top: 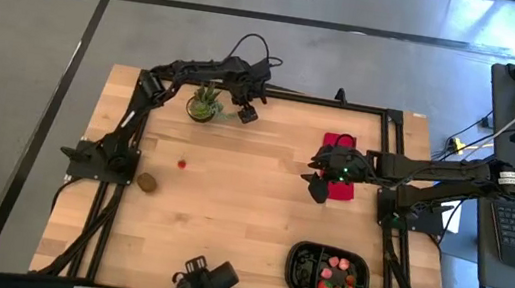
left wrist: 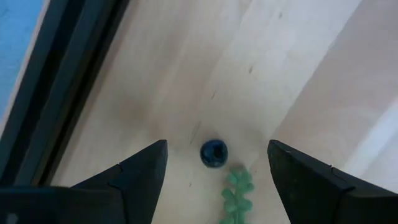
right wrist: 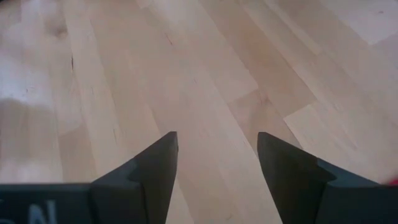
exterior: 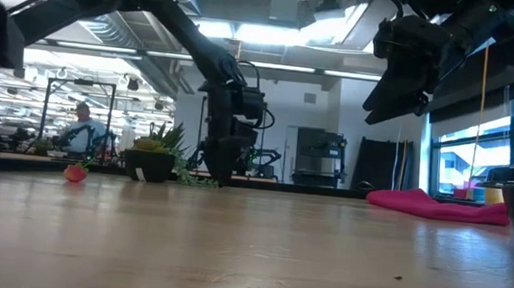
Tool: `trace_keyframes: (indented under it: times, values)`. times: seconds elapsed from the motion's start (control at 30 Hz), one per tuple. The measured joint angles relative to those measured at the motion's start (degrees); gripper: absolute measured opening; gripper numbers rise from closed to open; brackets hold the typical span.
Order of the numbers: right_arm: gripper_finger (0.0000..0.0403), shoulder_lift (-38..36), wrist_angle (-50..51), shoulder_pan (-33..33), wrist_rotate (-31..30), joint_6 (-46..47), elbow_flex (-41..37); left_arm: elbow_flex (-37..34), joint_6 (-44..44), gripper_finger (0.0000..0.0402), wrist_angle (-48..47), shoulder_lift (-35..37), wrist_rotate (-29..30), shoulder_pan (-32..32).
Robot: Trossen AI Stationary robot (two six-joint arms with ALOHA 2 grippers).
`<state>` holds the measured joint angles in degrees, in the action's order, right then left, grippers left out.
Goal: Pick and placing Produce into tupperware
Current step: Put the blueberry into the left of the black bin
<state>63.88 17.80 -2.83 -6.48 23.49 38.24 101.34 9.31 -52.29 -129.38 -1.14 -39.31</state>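
Note:
A small dark blue berry [left wrist: 214, 153] lies on the wood at the table's far side, beside a green sprig [left wrist: 237, 193] of the potted plant [top: 204, 106]. My left gripper [left wrist: 217, 144] points down over the berry and is open, one finger on either side, touching nothing. A red strawberry piece [top: 181, 164] and a brown kiwi-like oval [top: 146, 182] lie toward the left. The black tupperware [top: 300, 271] sits near the front right with several red pieces in it. My right gripper [top: 317, 189] hangs open above bare wood, next to the red cloth [top: 340, 166].
The table's black frame rail [left wrist: 68, 81] runs close past the berry. The potted plant [exterior: 152, 159] stands right beside my left gripper [exterior: 217, 164]. The red cloth [exterior: 434, 204] lies flat at the right. Bare wood spreads across the table's middle.

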Motion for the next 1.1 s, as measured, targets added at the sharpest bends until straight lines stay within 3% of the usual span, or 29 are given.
trace_keyframes:
  times: [1.1]
  values:
    - [0.0222, 0.0, 0.1, 0.0, 0.0, 0.0, 0.0, 0.1, 0.0, 0.0188, -1.5, -1.2, 0.5, 0.0]
